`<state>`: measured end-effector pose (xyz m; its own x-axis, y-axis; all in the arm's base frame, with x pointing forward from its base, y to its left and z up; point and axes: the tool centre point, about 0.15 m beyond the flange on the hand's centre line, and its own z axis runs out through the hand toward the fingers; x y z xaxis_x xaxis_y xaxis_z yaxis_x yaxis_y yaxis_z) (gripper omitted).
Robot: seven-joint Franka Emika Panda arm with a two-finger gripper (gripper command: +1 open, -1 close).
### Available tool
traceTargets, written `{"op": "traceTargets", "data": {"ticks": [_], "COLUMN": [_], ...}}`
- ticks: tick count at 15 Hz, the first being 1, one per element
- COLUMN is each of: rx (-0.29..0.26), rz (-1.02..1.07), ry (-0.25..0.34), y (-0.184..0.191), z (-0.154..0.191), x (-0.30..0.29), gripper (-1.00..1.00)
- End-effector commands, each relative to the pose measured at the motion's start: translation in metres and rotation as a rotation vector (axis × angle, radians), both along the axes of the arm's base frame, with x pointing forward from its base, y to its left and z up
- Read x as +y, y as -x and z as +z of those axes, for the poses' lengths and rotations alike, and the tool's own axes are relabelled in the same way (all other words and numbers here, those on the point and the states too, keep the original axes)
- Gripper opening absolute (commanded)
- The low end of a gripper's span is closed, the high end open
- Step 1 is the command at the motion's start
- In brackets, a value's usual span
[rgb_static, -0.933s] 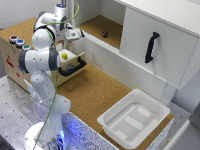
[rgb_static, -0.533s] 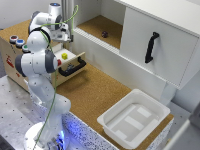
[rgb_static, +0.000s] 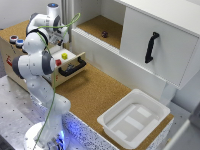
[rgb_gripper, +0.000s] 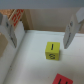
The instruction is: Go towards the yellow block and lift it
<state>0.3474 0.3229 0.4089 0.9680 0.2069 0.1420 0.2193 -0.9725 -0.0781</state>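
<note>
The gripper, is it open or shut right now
Open. In the wrist view the gripper has its two fingers spread wide apart, and the yellow block sits below them on the white surface, not yet held.

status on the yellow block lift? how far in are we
Done: the approach. The gripper sits above the open drawer, and the wrist view shows the yellow block roughly between the spread jaws. In hand: nothing; the jaws are open and clear of the block, which sits on the drawer floor beside the red block. Left: descend, close, lift.
</note>
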Motion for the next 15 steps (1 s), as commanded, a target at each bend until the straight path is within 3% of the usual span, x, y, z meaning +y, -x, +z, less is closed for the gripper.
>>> {"op": "traceTargets", "data": {"ticks": [1, 10, 11, 15], "rx": [0.066, 0.107, 0.119, 0.109], "rz": [0.059, 0.054, 0.057, 0.056], "ry": [-0.039, 0.021, 0.032, 0.043], "y": [-0.035, -0.05, -0.049, -0.049], "z": [-0.043, -0.081, -0.085, -0.089], "x": [0.008, -0.009, -0.011, -0.013], "gripper": [1.0, 1.0, -1.0, -1.0]}}
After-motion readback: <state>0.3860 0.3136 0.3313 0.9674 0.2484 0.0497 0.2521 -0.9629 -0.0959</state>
